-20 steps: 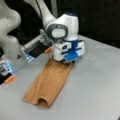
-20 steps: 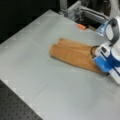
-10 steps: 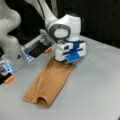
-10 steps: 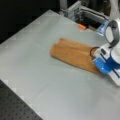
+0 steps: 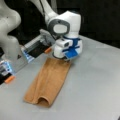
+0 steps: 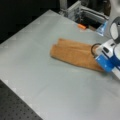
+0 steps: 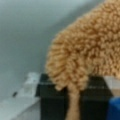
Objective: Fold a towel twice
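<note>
The towel [image 5: 50,80] is an orange-brown terry strip, folded once and lying flat on the grey table [image 5: 100,87]. Its near end bulges into a small loop. In both front views my gripper [image 5: 65,60] is down at the strip's far end, touching the cloth. From the other side the towel [image 6: 72,53] runs left from the gripper [image 6: 97,58]. In the wrist view a bunched corner of the towel [image 7: 92,50] hangs over a black finger pad [image 7: 50,100], with a thin strip of cloth pinched beside it.
The arm's white base [image 5: 10,37] stands at a front view's left, with a small orange piece [image 5: 10,79] beside it. A metal frame [image 6: 75,10] and an orange piece [image 6: 81,26] sit past the table's far edge. A black perforated board [image 6: 15,105] borders the near corner.
</note>
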Controlling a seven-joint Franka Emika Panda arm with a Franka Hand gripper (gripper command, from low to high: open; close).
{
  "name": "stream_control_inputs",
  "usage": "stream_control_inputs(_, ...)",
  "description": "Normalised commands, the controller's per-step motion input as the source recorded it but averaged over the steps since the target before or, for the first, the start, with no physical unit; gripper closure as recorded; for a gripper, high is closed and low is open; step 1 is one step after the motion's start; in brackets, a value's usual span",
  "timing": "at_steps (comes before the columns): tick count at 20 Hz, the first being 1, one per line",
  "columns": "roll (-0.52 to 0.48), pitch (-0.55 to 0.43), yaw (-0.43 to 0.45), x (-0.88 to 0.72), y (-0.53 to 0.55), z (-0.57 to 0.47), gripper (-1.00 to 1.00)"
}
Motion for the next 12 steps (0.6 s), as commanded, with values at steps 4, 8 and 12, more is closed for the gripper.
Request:
stream_control_inputs(4,0.192,0.134,0.205,-0.12,-0.28,0.17,1.00)
stream_control_inputs(8,0.249,0.126,0.248,-0.12,-0.30,0.14,1.00)
stream_control_inputs(12,0.205,0.123,0.140,-0.14,-0.28,0.15,1.00)
